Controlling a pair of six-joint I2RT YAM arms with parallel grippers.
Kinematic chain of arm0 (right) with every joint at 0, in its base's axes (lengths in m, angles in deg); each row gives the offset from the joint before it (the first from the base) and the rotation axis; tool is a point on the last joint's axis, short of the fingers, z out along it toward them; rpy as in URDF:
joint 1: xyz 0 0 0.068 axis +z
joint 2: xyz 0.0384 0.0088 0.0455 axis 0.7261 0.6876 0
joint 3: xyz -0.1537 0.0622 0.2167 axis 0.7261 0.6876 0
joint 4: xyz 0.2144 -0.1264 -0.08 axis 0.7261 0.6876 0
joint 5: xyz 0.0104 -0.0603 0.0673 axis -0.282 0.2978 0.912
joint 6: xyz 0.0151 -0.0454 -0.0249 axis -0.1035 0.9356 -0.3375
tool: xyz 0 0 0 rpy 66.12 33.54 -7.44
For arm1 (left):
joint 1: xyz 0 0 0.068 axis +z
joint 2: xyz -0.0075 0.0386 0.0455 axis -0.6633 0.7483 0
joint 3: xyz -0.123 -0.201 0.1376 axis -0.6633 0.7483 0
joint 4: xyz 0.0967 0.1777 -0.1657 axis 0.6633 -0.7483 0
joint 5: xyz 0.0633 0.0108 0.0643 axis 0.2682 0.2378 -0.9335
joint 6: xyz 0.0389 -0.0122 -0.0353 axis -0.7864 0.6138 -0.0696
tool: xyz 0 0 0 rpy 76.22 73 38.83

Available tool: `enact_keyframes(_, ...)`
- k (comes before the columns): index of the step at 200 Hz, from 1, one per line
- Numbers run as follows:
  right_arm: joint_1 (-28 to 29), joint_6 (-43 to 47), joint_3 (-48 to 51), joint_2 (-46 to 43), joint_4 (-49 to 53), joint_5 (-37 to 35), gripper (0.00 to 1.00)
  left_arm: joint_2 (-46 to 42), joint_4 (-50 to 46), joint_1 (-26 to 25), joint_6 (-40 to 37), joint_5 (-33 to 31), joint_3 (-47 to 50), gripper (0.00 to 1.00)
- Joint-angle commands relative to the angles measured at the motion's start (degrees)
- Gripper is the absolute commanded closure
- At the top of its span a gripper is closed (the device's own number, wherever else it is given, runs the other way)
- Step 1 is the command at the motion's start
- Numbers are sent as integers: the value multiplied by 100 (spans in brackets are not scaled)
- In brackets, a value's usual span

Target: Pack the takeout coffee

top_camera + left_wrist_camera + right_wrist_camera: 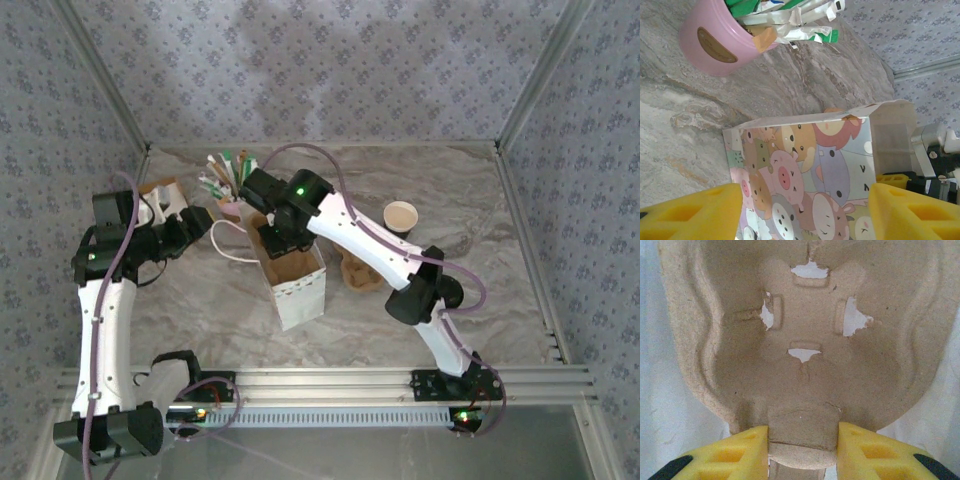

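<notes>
On the marbled table [500, 300] ringed by patterned walls [350, 70], right claw [802, 434] clamps pulp tray [805, 340], left claw [805, 200] spread

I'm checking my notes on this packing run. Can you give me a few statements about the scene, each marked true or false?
1. The right claw grips a pulp cup carrier by its tab. True.
2. The left claw is shut on the paper bag. False: it is open, facing the bag's cartoon side.
3. The pink cup is empty. False: it holds wrapped straws.
4. A lidless dark-walled cup stands right of the bag. True.
</notes>
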Motion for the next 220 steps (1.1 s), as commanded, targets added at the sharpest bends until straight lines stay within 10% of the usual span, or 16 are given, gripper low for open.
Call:
enact_keyframes(1, 64, 72, -219, 141, 272, -191, 61, -146, 114, 26, -47, 108, 41, 33)
enact_keyframes(220, 177, 86, 433, 406, 191, -72, 61, -206, 140, 32, -64, 88, 206, 34)
